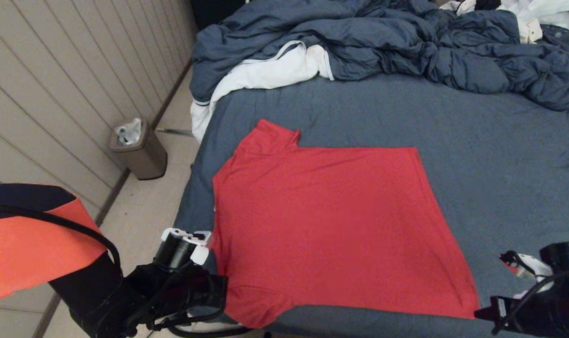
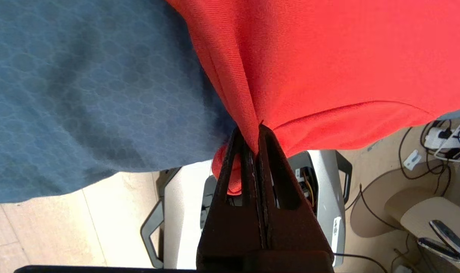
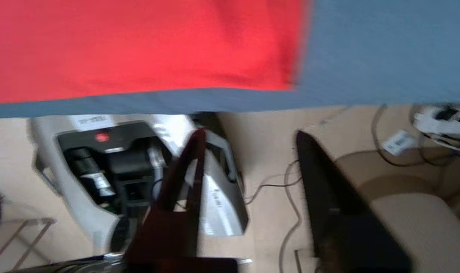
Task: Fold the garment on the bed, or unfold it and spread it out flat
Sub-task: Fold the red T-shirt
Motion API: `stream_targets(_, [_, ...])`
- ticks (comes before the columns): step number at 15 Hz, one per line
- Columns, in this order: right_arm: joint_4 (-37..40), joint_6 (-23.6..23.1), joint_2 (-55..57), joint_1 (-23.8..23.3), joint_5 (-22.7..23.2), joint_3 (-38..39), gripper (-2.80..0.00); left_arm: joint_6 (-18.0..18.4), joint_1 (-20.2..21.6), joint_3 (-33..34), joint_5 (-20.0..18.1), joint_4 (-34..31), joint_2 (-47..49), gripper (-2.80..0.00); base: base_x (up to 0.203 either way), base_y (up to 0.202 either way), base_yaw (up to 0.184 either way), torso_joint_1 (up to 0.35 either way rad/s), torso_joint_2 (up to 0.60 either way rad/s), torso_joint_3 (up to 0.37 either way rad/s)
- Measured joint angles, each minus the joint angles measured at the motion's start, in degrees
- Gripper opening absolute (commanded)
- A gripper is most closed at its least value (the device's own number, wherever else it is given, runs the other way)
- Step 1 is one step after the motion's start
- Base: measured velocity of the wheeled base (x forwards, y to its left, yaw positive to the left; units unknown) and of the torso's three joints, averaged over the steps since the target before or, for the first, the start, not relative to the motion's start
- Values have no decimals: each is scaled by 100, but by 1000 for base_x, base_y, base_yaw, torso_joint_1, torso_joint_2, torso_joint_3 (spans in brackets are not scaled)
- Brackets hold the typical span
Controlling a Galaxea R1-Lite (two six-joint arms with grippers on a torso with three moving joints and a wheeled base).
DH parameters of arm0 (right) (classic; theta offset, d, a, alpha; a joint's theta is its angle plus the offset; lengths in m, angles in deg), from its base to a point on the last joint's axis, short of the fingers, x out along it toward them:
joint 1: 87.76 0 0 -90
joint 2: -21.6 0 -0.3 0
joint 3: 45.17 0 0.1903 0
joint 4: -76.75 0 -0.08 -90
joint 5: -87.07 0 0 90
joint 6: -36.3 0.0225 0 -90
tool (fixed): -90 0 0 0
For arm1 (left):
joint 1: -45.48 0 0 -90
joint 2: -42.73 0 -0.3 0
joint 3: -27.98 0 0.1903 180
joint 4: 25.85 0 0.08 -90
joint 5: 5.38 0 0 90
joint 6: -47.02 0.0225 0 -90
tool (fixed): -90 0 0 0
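Observation:
The garment (image 1: 326,220), a red short-sleeved T-shirt, lies spread flat with its plain side up on the bed (image 1: 490,155), reaching to the near edge. My left gripper (image 2: 254,131) is at the shirt's near left corner, off the bed's edge, shut on a pinch of the garment (image 2: 328,68). A little red cloth bulges beside one finger. My right gripper (image 3: 248,132) hangs open past the near edge, just beyond the garment's (image 3: 138,45) near right corner, with only floor between its fingers. In the head view that arm's wrist (image 1: 542,286) shows at the lower right.
A rumpled blue duvet (image 1: 406,42) is heaped across the far side, with a white cloth (image 1: 261,75) hanging at its left. A small bin (image 1: 136,148) stands on the floor by the left wall. Below the near edge are my grey base (image 2: 321,197) and loose cables (image 3: 290,189).

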Motion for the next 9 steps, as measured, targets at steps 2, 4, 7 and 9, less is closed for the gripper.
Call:
stream_targets(2, [-31, -91, 150, -204, 0, 2, 0, -8, -19, 19, 4, 7, -5, -280, 0, 0, 0, 0, 0, 0])
stream_targets(4, [-256, -103, 372, -277, -2, 26, 0, -14, -19, 19, 77, 9, -9, -280, 0, 0, 0, 0, 0, 0])
stream_targets(7, [-881, -123, 710, -251, -55, 218, 0, -18, -27, 8, 129, 9, -11, -280, 0, 0, 0, 0, 0, 0])
stream_targets(9, [-1313, -184, 924, -184, -251, 372, 0, -16, -30, 4, 132, 8, -13, -280, 0, 0, 0, 0, 0, 0])
